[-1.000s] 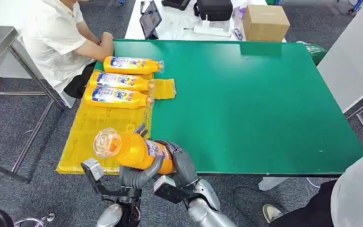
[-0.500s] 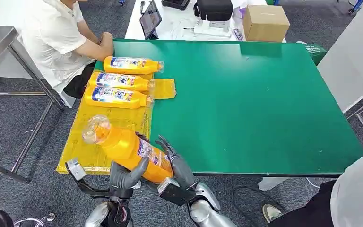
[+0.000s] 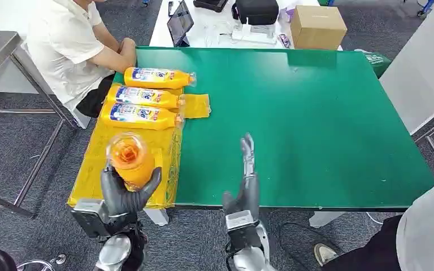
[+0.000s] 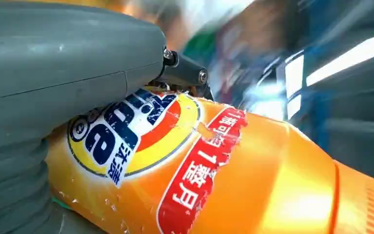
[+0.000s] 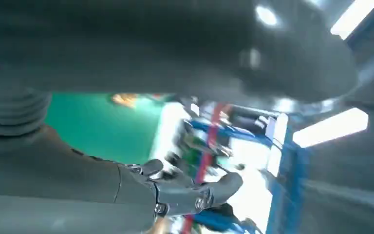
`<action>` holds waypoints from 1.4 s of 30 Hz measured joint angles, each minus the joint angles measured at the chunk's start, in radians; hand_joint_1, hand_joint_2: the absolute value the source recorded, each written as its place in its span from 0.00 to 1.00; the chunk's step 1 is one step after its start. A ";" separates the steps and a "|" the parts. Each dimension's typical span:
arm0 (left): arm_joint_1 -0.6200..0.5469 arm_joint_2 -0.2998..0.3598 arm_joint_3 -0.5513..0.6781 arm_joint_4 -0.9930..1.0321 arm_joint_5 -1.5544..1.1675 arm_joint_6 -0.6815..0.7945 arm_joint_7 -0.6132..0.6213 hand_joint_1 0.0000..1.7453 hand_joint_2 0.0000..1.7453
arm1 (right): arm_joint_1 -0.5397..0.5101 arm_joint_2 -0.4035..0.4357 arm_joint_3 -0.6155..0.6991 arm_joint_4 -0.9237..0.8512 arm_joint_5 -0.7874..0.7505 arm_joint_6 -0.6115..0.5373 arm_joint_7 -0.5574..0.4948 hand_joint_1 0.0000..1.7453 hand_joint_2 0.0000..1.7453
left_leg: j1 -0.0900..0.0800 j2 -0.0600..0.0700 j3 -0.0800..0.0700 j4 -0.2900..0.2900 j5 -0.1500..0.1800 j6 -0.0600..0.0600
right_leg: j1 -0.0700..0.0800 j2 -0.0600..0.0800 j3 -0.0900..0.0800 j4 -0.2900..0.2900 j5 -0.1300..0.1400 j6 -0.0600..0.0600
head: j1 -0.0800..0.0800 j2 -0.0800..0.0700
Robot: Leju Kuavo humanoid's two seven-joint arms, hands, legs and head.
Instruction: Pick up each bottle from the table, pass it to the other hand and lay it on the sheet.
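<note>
My left hand (image 3: pixel 125 195) grips an orange bottle (image 3: pixel 130 158) above the near end of the yellow sheet (image 3: pixel 104 153), its clear cap end pointing up toward the camera. In the left wrist view the bottle (image 4: pixel 214 170) shows its label, with my thumb (image 4: pixel 58 58) pressed over it. Three more orange bottles (image 3: pixel 142 115) lie side by side on the sheet's far end. My right hand (image 3: pixel 246 180) is open, fingers stretched upward over the green table's (image 3: pixel 316 118) near edge, holding nothing. The right wrist view shows its fingers (image 5: pixel 185 187) spread apart.
A person in a white shirt (image 3: pixel 70 42) sits at the table's far left corner, an arm resting by the farthest bottle. A cardboard box (image 3: pixel 317 26), a tablet (image 3: pixel 179 23) and a dark bag (image 3: pixel 256 10) stand on the white table behind. Another person's leg (image 3: pixel 424 237) is at the lower right.
The right hand has let go of the bottle and moved right, opening with fingers upright. The left hand now holds the bottle alone and has carried it left over the sheet, tipping it more upright.
</note>
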 measured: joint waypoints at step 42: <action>-0.470 0.093 0.112 0.886 -0.830 -0.374 0.445 0.00 1.00 | 0.027 0.013 -0.071 0.043 -0.013 0.226 0.001 0.00 0.00 | 0.000 -0.001 0.015 -0.001 0.004 -0.004 | 0.000 -0.002 0.014 0.002 0.002 -0.004 | -0.001 0.000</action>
